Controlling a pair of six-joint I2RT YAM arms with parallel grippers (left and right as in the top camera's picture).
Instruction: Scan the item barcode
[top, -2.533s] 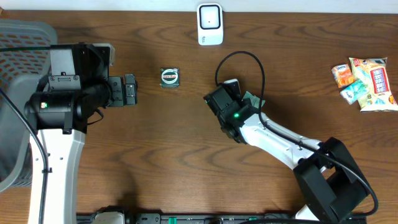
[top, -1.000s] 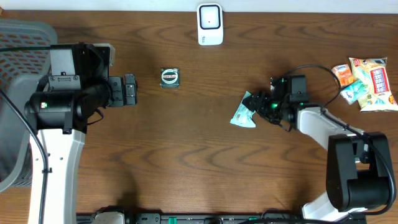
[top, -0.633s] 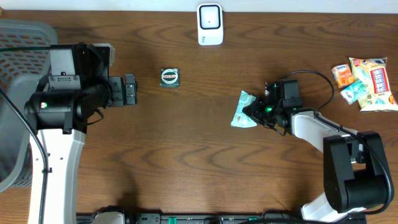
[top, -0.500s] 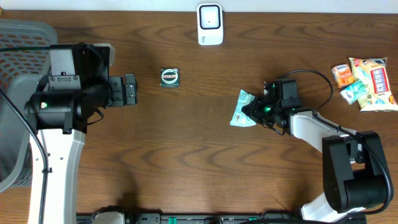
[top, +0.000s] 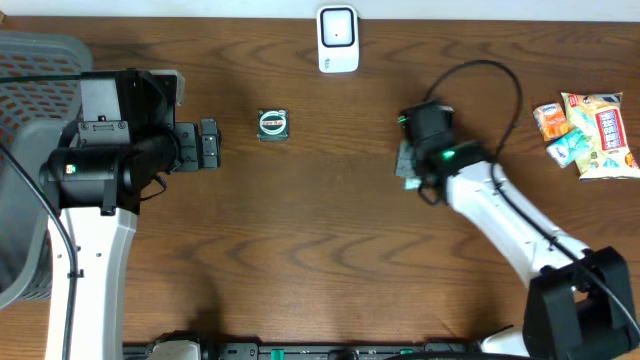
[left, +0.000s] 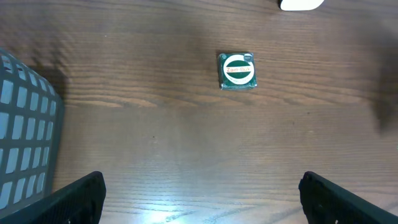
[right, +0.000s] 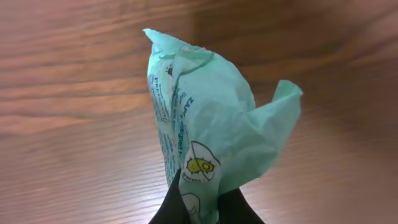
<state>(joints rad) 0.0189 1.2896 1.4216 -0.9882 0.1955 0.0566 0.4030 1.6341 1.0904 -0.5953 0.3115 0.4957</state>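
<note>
While the right gripper (right: 200, 206) is pinching a thin edge of the green packet (right: 205, 118) right of bench centre and the left gripper (left: 202, 196) is gaping empty, the slick packet is likely threatening to slip free.

Scanner (top: 337, 39) far edge, pouch (right: 208, 127) before it, snacks (top: 592, 130) right, basket (top: 24, 110) left

We see a brown table (top: 300, 250) with wavy wood grain. The packet (right: 205, 137) is mint green with blue print and a white roundel holding a yellow mark. The scanner (top: 338, 38) is white. The square pack (left: 237, 71) is dark green with a white ring. The basket (left: 25, 137) is a grey lattice. The snack bags (top: 590, 132) are orange, yellow, red and pale blue.
</note>
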